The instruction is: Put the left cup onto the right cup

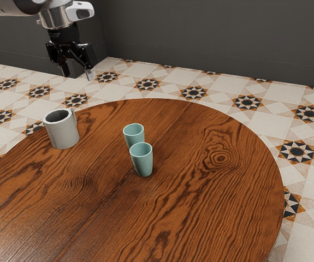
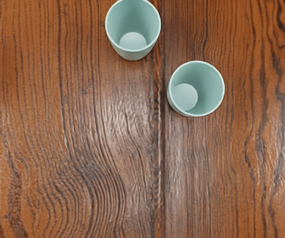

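While it hovers high, the gripper [image 1: 77, 70] points down, open

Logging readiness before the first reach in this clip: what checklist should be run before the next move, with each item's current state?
1. Open, empty gripper: ok.
2. The farther teal cup and nearer teal cup upright, nothing inside: ok.
3. Gap between the two cups: ok, though narrow; the wrist view shows them apart.
4. The gripper over a cup: not ok; it hangs high, over the table, off to the side of the cups.
5. The grey container well away from both cups: ok.
6. Which cup counts as left: cannot tell.
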Tool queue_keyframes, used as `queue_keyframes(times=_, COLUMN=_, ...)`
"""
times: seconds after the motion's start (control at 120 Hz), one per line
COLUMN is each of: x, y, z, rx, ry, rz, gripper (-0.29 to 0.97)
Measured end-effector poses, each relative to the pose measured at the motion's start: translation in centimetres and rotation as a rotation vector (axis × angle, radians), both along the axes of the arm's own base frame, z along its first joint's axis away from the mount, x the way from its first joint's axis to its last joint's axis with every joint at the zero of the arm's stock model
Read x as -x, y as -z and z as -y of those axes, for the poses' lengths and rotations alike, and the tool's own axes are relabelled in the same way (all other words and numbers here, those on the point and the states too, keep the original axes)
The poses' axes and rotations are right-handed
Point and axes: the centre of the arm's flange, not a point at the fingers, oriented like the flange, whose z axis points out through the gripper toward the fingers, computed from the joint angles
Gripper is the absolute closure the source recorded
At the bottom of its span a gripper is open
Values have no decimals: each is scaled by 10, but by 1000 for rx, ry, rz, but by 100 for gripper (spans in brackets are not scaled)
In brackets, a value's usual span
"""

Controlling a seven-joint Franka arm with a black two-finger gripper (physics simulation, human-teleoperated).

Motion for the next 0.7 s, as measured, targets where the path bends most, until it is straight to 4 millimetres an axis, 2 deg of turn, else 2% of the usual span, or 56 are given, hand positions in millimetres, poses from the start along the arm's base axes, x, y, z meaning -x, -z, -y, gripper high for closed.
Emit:
queue_keyframes(times=0.125, x=-1, y=1, z=2, rx=0, ry=7, rz=-1, gripper=2)
queue_keyframes(times=0.2, x=-7, y=9, z=3, rx=-1, ry=10, rz=-9, gripper=2)
queue_keyframes(times=0.7, x=-76, y=142, z=5, rx=-13, ry=36, rz=-125, gripper=3)
